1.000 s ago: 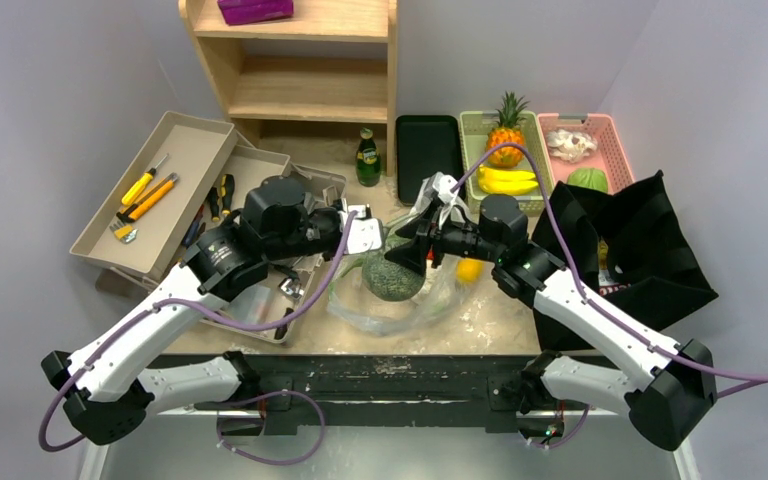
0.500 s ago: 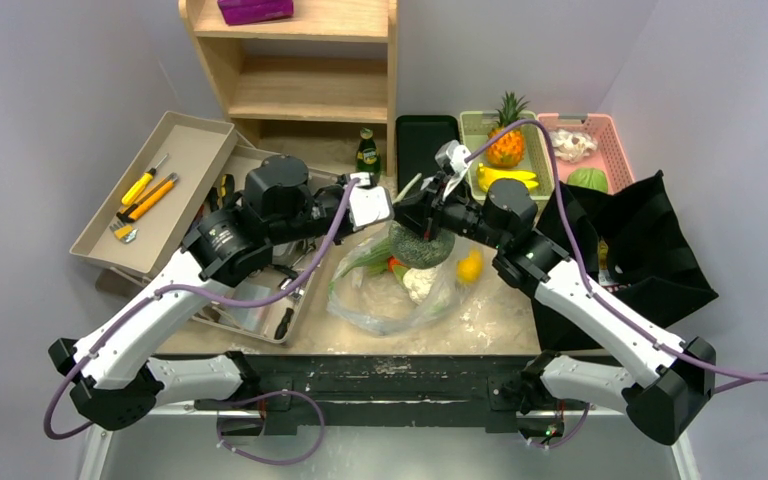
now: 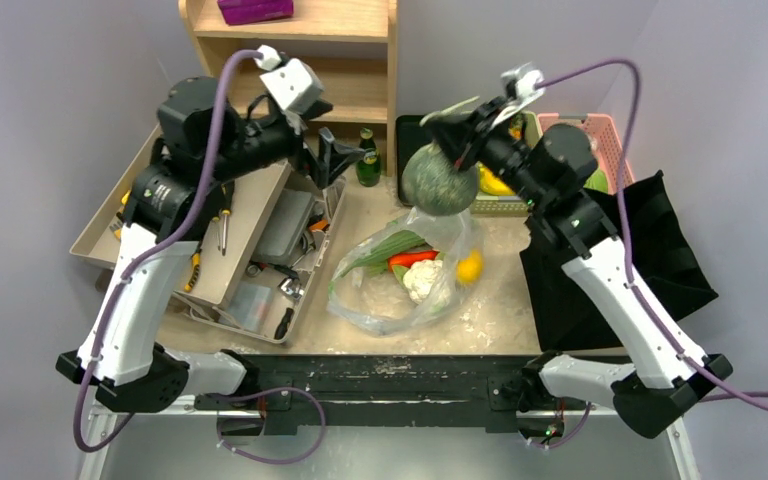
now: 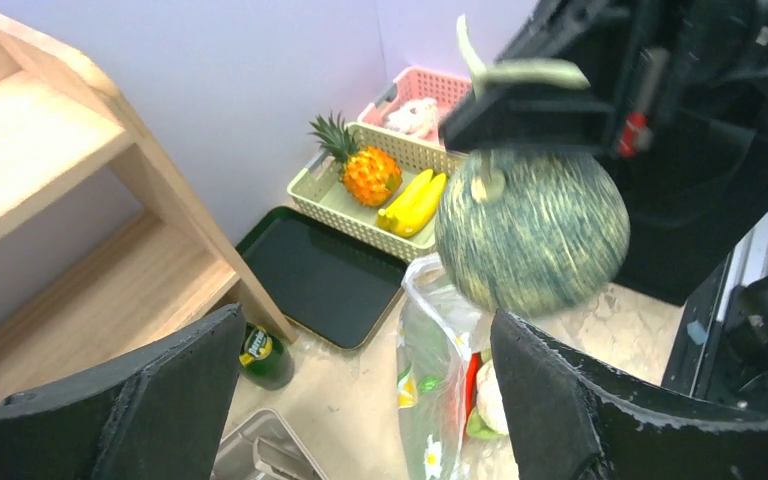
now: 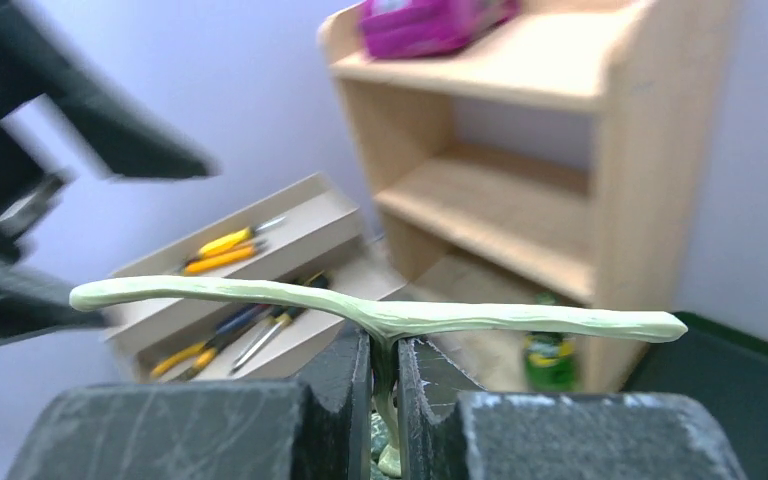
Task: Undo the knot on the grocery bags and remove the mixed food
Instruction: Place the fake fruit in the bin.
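My right gripper (image 3: pixel 463 122) is shut on the pale T-shaped stem (image 5: pixel 380 315) of the round green melon (image 3: pixel 439 180) and holds it in the air above the see-through plastic bag (image 3: pixel 400 290). The bag lies open on the table with a long green vegetable, a red pepper (image 3: pixel 412 259), a white cauliflower (image 3: pixel 420 282) and a yellow citrus (image 3: pixel 470 266) in it. My left gripper (image 3: pixel 335 160) is raised near the shelf, open and empty. In the left wrist view the melon (image 4: pixel 530 235) hangs beyond my left gripper (image 4: pixel 365 390). The black cloth bag (image 3: pixel 640 250) lies slumped at the right.
A wooden shelf (image 3: pixel 310 60) stands at the back, with a green bottle (image 3: pixel 367 160) and a flat black tray (image 3: pixel 415 130) beside it. Behind the melon stands a green basket (image 4: pixel 370 205) with pineapple and bananas, then a pink basket (image 3: pixel 600 135). Tool trays (image 3: pixel 160 215) fill the left side.
The right gripper shut on the melon's stem and lifted the melon up out of the plastic bag. The left gripper let go of the bag, opened and rose back to the left.
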You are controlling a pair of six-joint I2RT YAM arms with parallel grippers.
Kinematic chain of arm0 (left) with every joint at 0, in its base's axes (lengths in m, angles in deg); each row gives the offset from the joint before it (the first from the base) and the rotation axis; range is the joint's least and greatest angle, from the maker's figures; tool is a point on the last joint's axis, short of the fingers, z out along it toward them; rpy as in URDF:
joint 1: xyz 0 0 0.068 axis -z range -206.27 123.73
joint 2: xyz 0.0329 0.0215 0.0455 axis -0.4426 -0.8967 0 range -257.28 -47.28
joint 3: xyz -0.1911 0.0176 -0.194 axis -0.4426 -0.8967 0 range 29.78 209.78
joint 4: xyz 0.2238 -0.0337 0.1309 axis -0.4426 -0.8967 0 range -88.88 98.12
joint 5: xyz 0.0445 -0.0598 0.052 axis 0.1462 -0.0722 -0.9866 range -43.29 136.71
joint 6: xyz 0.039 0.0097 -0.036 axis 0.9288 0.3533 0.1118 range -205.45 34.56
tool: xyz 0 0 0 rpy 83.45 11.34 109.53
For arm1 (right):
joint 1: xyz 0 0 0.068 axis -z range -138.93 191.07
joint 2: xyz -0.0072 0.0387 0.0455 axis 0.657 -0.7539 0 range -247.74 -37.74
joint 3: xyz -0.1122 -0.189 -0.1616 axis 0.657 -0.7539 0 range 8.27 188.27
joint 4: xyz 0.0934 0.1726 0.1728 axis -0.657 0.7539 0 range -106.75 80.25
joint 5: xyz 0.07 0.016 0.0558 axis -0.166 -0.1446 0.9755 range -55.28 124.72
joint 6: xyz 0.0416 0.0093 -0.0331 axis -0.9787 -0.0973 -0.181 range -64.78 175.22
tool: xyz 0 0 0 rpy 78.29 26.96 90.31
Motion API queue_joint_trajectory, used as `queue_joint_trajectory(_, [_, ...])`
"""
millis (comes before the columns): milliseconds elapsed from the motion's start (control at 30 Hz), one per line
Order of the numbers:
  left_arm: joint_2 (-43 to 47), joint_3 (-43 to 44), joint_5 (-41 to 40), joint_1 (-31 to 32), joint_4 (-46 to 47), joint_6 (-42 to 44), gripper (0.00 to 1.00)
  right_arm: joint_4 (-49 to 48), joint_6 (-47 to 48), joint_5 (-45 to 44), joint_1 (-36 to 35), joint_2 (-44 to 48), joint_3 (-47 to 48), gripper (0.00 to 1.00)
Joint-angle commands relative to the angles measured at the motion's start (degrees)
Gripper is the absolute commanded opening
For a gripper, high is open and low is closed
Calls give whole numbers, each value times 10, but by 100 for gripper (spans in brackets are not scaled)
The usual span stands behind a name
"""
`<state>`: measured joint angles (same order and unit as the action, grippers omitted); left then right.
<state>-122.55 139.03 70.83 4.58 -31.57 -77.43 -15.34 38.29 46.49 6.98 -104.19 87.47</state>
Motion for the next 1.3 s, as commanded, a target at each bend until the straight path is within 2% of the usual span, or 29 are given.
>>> queue_joint_trajectory(0, [15,25,53,-44,-18,-63,90,71,-6,-53,81,-36,69,0])
queue_joint_trajectory(167, [49,-30,40,-50,-32,-49,89,99,41,-123,130,-113,162,0])
queue_joint_trajectory(367, [74,-102,46,-50,-25,-18,90,71,73,-219,163,-212,227,0])
queue_joint_trajectory(433, [68,-110,45,-50,-31,15,97,45,79,-239,171,-248,235,0])
queue_joint_trajectory(633, [37,-120,16,-51,-55,73,100,-30,88,-270,183,-385,289,0])
queue_joint_trajectory(833, [4,-120,6,-53,-63,73,100,-20,73,-311,194,-529,430,0])
queue_joint_trajectory(933, [-7,-117,2,-58,-67,78,100,-91,89,-339,195,-570,433,0])
queue_joint_trajectory(1000, [-16,-118,7,-66,-65,83,100,-120,108,-339,197,-598,447,0])
queue_joint_trajectory(1133, [-40,-118,34,-88,-55,89,100,-120,122,-355,200,-664,502,0])
queue_joint_trajectory(1267, [-63,-109,75,-120,-42,82,100,-138,127,-361,204,-692,508,0])
